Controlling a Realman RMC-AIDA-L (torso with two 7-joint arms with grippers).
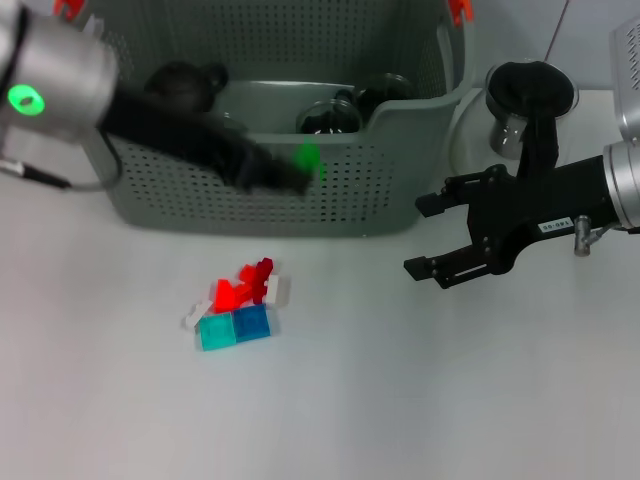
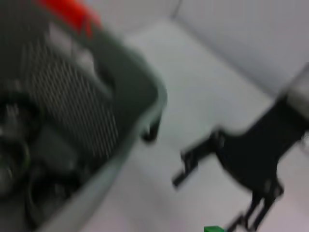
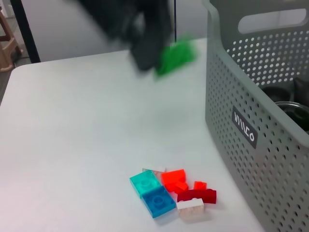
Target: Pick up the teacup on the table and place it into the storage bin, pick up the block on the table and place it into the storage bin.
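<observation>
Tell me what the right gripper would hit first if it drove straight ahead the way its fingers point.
Probably the table top: the open right gripper points down across bare table, in front of the storage bin and toward the block pile. Depth is uncertain, so it might clip the bin's front corner.

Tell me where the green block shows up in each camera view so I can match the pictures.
Head view: the green block is at the left gripper, in front of the storage bin wall.
Left wrist view: only a green sliver at the bottom edge, probably the block.
Right wrist view: upper middle, above the table.
Shared landmark: the storage bin.
</observation>
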